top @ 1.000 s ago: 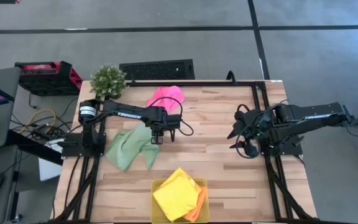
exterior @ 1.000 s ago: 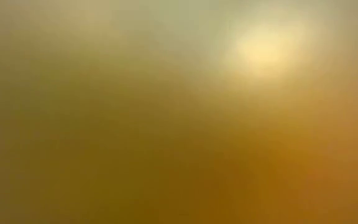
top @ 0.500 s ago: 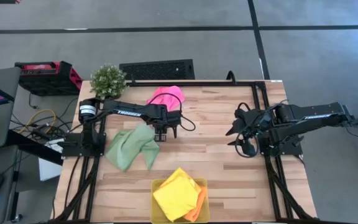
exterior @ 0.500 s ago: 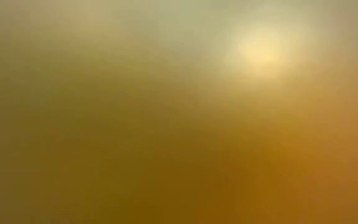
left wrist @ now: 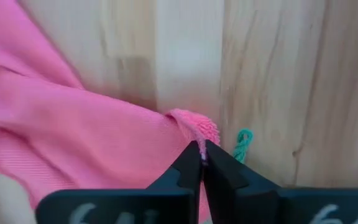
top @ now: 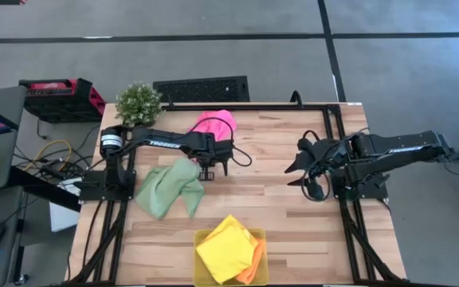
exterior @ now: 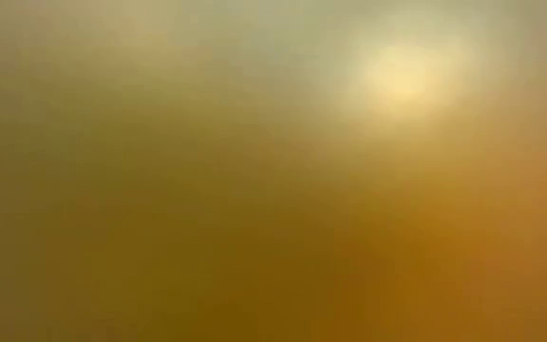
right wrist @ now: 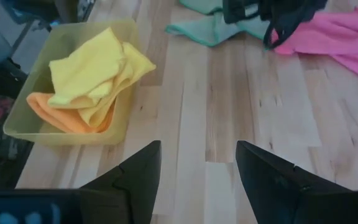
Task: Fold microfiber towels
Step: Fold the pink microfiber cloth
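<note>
Table (top: 277, 207) | left gripper (left wrist: 202, 157) now pinching pink towel (left wrist: 73, 143) corner | right gripper (right wrist: 197, 155) stays wide

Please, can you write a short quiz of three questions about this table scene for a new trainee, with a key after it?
1. True or false: the left tool is shut on a corner of the pink towel.
2. Which towels lie in the yellow tray?
A. pink and green
B. yellow and orange
C. green and orange
3. Fill in: the green towel lies on the ____, not in the tray.

Key
1. True. Its fingers pinch the corner of the pink towel.
2. B. The yellow towel lies on top of the orange towel. The right tool stands open at the table's right side, holding nothing.
3. table.
</note>
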`<state>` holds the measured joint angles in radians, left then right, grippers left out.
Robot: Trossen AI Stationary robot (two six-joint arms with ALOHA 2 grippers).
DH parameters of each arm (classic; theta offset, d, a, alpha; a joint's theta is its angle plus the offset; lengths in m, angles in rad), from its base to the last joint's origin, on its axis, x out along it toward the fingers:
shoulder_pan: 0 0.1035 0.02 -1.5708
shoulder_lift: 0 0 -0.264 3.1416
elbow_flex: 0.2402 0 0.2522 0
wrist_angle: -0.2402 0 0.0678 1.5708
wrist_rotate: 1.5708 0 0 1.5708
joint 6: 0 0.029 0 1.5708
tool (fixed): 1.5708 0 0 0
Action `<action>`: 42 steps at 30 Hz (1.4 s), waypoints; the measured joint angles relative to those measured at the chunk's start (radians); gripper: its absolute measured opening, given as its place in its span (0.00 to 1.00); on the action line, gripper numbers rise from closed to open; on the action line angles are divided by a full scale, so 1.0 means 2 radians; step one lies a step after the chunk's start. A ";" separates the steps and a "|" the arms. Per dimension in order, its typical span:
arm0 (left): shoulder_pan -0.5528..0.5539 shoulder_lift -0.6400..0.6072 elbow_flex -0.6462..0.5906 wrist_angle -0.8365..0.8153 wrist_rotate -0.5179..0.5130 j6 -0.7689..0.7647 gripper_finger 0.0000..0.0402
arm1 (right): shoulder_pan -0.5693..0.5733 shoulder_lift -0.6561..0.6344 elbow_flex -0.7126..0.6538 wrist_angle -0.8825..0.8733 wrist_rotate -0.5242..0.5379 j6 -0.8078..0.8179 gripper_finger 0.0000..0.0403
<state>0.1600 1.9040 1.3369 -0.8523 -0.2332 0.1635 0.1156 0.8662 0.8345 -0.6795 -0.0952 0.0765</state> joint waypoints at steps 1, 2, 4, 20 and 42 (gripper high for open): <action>0.000 -0.005 0.007 -0.002 0.000 0.001 0.00 | 0.000 0.005 0.000 0.003 0.000 -0.004 0.58; 0.000 -0.013 0.016 -0.004 0.000 0.005 0.00 | 0.000 0.010 0.000 0.009 0.001 -0.012 0.58; 0.000 -0.027 0.035 -0.015 -0.002 0.013 0.00 | 0.000 0.025 0.000 0.024 0.014 -0.024 0.58; -0.008 -0.052 0.213 -0.210 -0.006 0.032 0.00 | -0.042 0.221 0.000 0.269 0.092 -0.134 0.58; -0.012 -0.053 0.258 -0.236 0.009 0.067 0.00 | -0.109 0.462 0.034 0.573 0.156 -0.156 0.58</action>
<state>0.1359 1.7976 1.8530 -1.3242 -0.2153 0.2972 -0.1032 1.7895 0.9029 0.4667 0.2162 -0.2363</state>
